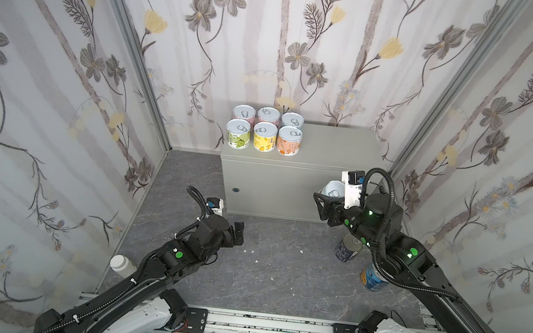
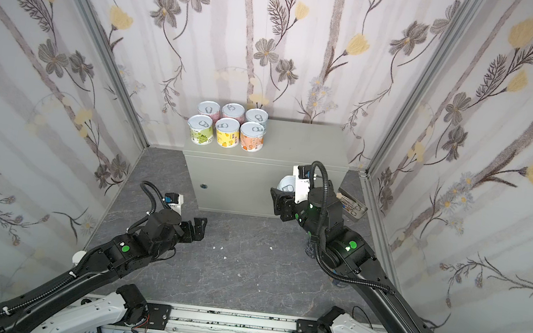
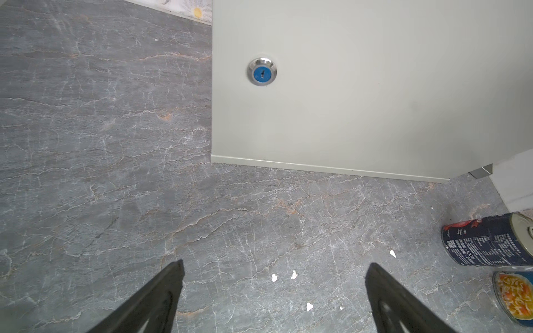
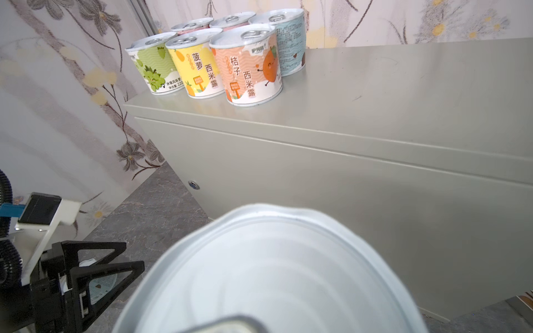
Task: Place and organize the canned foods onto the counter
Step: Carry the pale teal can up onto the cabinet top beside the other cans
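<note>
Six cans [image 2: 227, 132] on counter [image 2: 305, 144]; seventh can [image 2: 287, 185] seemingly aloft

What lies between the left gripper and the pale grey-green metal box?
Between left gripper and box: only bare dark grey marbled floor, shown in the left wrist view.

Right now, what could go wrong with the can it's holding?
The right gripper holds the silver-lidded short can in front of the pale grey-green metal counter; it may clip the front edge. Landing, it could knock the orange-labelled short can. The arm might topple the tall dark navy can beneath it.
</note>
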Controlling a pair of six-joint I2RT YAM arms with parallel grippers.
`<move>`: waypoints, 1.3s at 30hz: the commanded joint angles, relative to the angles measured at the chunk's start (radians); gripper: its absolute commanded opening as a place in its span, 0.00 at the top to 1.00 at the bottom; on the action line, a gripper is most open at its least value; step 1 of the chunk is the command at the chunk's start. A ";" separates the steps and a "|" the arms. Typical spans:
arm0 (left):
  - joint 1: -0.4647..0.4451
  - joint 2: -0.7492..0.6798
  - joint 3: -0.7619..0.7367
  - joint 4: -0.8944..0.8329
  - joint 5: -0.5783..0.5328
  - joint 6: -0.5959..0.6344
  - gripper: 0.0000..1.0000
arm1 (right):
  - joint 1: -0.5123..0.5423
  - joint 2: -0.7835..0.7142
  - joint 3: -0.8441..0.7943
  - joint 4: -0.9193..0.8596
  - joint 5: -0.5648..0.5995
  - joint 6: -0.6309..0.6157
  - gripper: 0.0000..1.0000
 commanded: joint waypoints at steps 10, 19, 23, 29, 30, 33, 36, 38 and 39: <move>0.000 0.089 0.066 0.009 -0.050 0.070 0.00 | -0.161 0.239 0.322 -0.027 -0.075 -0.071 0.40; 0.000 0.131 0.041 0.037 -0.038 0.064 0.00 | -0.274 0.487 0.529 -0.003 -0.183 -0.055 0.41; 0.000 0.122 0.018 0.049 -0.035 0.058 0.00 | -0.278 0.569 0.608 -0.007 -0.198 -0.053 0.41; 0.000 0.152 -0.003 0.068 -0.030 0.042 0.00 | -0.277 0.687 0.733 -0.027 -0.205 -0.062 0.42; 0.000 0.158 -0.003 0.071 -0.027 0.042 0.00 | -0.277 0.708 0.752 -0.032 -0.200 -0.065 0.42; 0.000 0.171 -0.001 0.075 -0.028 0.048 0.00 | -0.277 0.758 0.798 -0.041 -0.183 -0.075 0.42; 0.000 0.182 0.001 0.079 -0.030 0.054 0.00 | -0.279 0.803 0.847 -0.055 -0.165 -0.087 0.42; 0.000 0.188 0.000 0.079 -0.033 0.055 0.00 | -0.278 0.827 0.872 -0.060 -0.162 -0.091 0.42; 0.000 0.191 -0.001 0.081 -0.033 0.054 0.00 | -0.278 0.837 0.879 -0.060 -0.166 -0.092 0.41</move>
